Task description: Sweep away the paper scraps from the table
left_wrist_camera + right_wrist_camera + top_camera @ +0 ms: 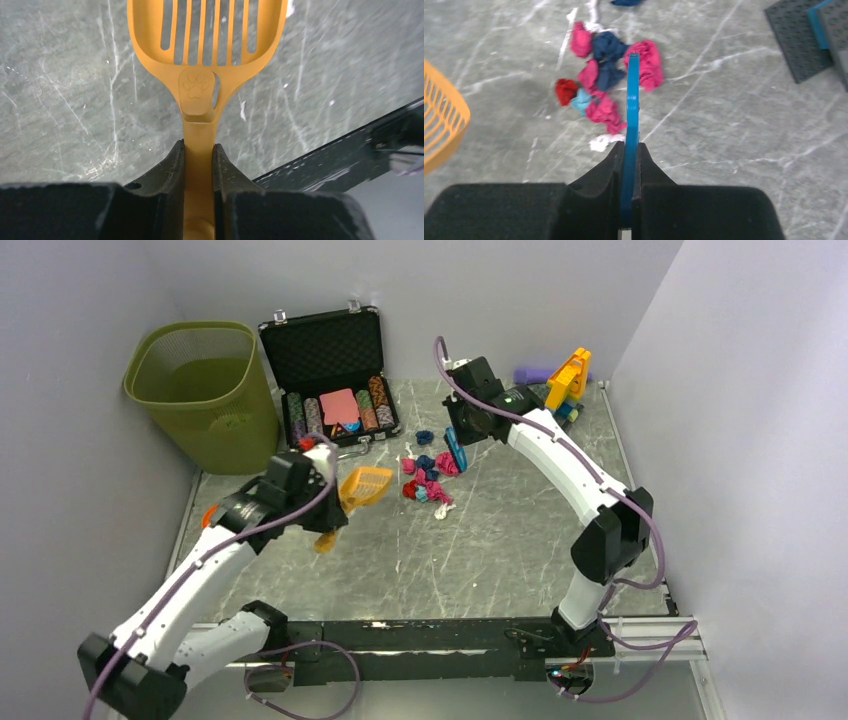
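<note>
The paper scraps (pixel 428 480) lie in a loose cluster of pink, red, dark blue and white wads on the table (pixel 500 540), behind its middle. One dark blue wad (pixel 424 436) lies apart behind them. My left gripper (pixel 335 515) is shut on the handle of an orange slotted scoop (pixel 365 485), held left of the cluster. In the left wrist view the gripper (pixel 198 147) clamps the scoop (pixel 200 90) over bare table. My right gripper (pixel 460 438) is shut on a thin blue sweeping tool (pixel 457 453). In the right wrist view the tool (pixel 632 90) stands edge-on against the right side of the scraps (pixel 596 75).
A green mesh bin (pixel 205 390) stands on the table's back left corner. An open black case (pixel 335 380) with poker chips sits at the back. Toy bricks (pixel 567 380) stand at the back right, with a grey baseplate (pixel 799 45). A black rail (pixel 450 625) edges the front.
</note>
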Controlling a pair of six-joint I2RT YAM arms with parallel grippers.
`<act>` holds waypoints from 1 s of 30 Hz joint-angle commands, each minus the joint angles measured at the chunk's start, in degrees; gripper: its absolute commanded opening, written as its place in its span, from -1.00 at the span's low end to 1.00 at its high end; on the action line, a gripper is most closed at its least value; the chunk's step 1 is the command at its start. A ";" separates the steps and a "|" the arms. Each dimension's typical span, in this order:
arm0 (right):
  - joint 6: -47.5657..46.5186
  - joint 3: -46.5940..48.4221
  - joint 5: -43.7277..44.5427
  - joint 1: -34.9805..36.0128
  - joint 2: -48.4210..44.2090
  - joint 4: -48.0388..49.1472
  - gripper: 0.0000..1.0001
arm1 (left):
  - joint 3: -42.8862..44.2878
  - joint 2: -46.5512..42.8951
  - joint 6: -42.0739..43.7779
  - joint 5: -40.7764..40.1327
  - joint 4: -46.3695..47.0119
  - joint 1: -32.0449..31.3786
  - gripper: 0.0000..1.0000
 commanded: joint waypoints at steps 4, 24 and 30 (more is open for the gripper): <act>-1.69 3.43 17.07 -1.24 7.45 0.23 -1.00 | 4.84 9.51 0.38 -18.32 -4.80 -17.66 -1.00; -14.03 22.01 7.17 -3.44 30.16 -3.15 -1.00 | 13.10 32.33 12.75 -23.19 -5.54 -19.51 -1.00; -18.75 22.04 -5.04 -2.65 30.88 -3.73 -1.00 | 14.27 35.65 16.11 -19.13 -5.05 -19.34 -1.00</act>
